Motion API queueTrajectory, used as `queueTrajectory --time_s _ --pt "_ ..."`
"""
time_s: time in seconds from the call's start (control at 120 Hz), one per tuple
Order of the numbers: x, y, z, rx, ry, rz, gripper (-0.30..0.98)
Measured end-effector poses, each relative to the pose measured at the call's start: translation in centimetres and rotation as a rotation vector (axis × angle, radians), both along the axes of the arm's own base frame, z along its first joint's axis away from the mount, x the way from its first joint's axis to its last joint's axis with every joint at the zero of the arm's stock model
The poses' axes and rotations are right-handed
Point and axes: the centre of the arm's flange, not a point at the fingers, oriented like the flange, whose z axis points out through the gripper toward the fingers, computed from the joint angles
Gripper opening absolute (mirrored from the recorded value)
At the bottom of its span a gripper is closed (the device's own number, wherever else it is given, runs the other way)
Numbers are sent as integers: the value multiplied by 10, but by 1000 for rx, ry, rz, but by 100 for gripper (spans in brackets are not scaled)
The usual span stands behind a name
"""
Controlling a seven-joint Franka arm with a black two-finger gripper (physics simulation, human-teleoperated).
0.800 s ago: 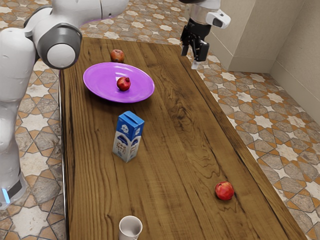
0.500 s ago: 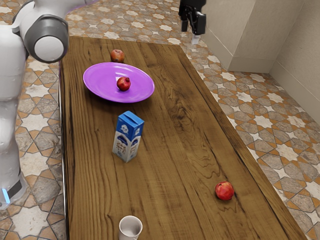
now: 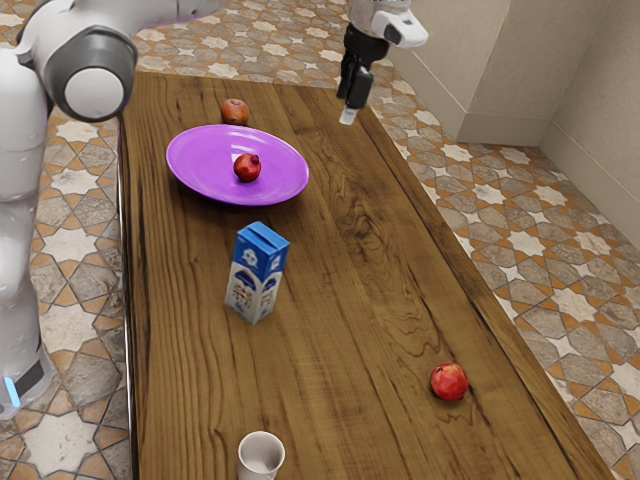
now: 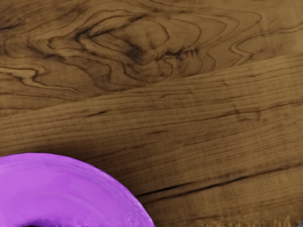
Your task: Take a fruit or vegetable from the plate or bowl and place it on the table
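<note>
My gripper (image 3: 348,112) hangs in the air at the top of the exterior view, to that view's right of the purple plate (image 3: 200,178). On the plate rests a dark red pomegranate (image 3: 247,168), apart from the gripper. Part of the same plate (image 4: 61,189) appears in the wrist view, with a dark sliver at the lower edge too small to identify. The wooden table (image 3: 330,350) carries the plate.
A reddish fruit (image 3: 235,111) lies just behind the plate. A blue and white carton (image 3: 256,272) stands upright mid-table. Farther along are another red pomegranate (image 3: 449,381) and a white cup (image 3: 261,456).
My hand first rose, then came down again, and now hangs farther toward the exterior view's left, closer to the plate. The plate, fruits, carton and cup have stayed put.
</note>
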Motion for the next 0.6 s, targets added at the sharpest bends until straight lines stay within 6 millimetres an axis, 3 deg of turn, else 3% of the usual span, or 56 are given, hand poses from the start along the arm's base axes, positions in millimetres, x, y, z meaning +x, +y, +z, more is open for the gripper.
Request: queueTrajectory --time_s 0.267,0.333,0.433,0.6 --pt "-43 10 -8 -27 41 -207 69" --pt "-71 8 -24 -57 49 -269 68" --pt "-98 45 -68 -89 64 -273 69" --pt "-89 91 -107 -64 33 -305 69"
